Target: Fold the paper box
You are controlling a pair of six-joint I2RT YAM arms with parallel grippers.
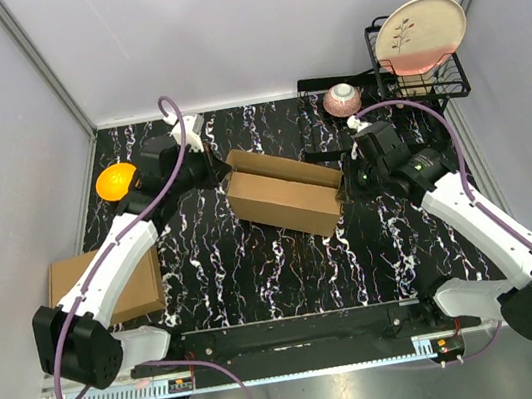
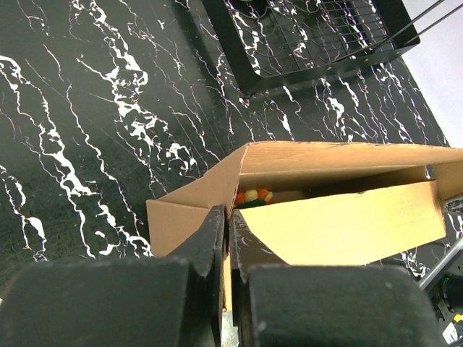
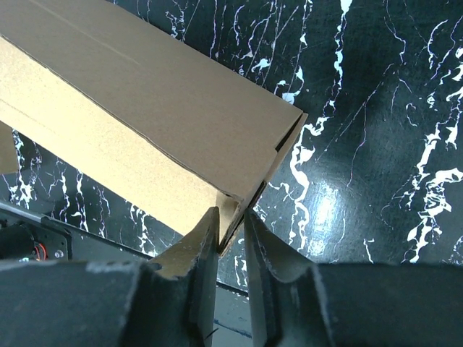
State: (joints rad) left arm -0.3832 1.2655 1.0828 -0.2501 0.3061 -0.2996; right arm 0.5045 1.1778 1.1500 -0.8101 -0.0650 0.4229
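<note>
The paper box (image 1: 283, 192) is plain brown cardboard, lying across the middle of the black marble table with its top open and a long flap raised. My left gripper (image 1: 224, 171) is at the box's left end. In the left wrist view it (image 2: 228, 217) is shut on the thin end wall of the box (image 2: 340, 217). A small orange, yellow and green object (image 2: 253, 196) shows inside. My right gripper (image 1: 349, 181) is at the box's right end. In the right wrist view it (image 3: 231, 217) pinches the end corner flap of the box (image 3: 145, 108).
A second plain cardboard carton (image 1: 108, 285) lies at the near left. An orange bowl (image 1: 116, 181) sits at the far left and a pink bowl (image 1: 341, 99) at the far right. A black wire dish rack (image 1: 450, 79) holds a plate (image 1: 419, 33).
</note>
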